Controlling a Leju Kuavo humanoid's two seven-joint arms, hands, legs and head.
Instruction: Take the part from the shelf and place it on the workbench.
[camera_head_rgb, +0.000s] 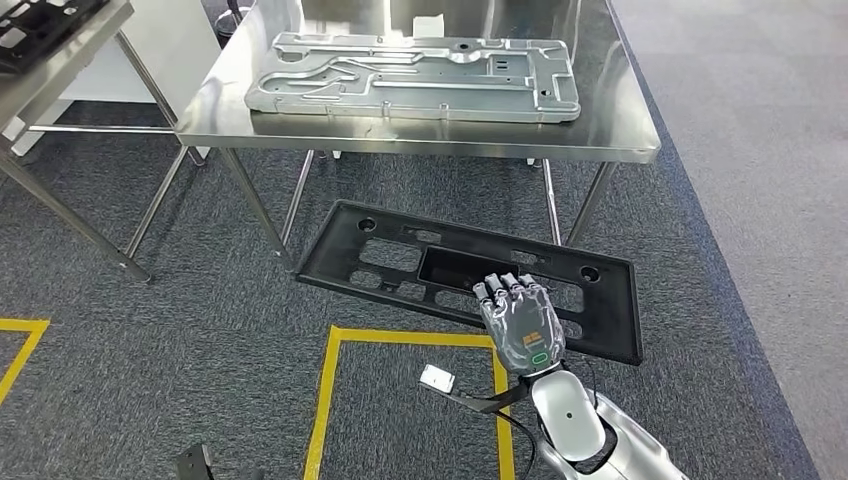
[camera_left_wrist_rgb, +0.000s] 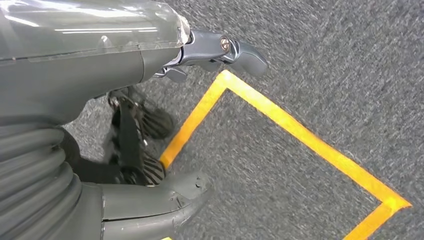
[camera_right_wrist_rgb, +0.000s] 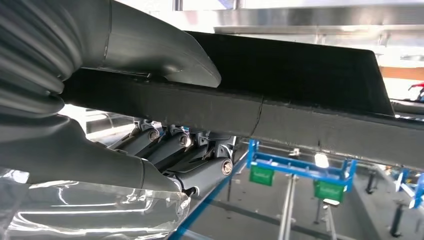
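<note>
While the right hand (camera_head_rgb: 520, 325) grips the near edge of the flat black plastic panel with cut-out openings (camera_head_rgb: 470, 275), thumb and fingers clamped across that edge as the right wrist view shows, the part hangs above the grey carpet, short of the stainless steel workbench (camera_head_rgb: 620, 125). By my judgement the pickup is done and the placing remains, with the long silver cast-metal plate (camera_head_rgb: 415, 78) lying there. Over the yellow floor tape (camera_left_wrist_rgb: 300, 135), the left hand (camera_left_wrist_rgb: 200, 55) hangs with nothing in it, fingers apart.
</note>
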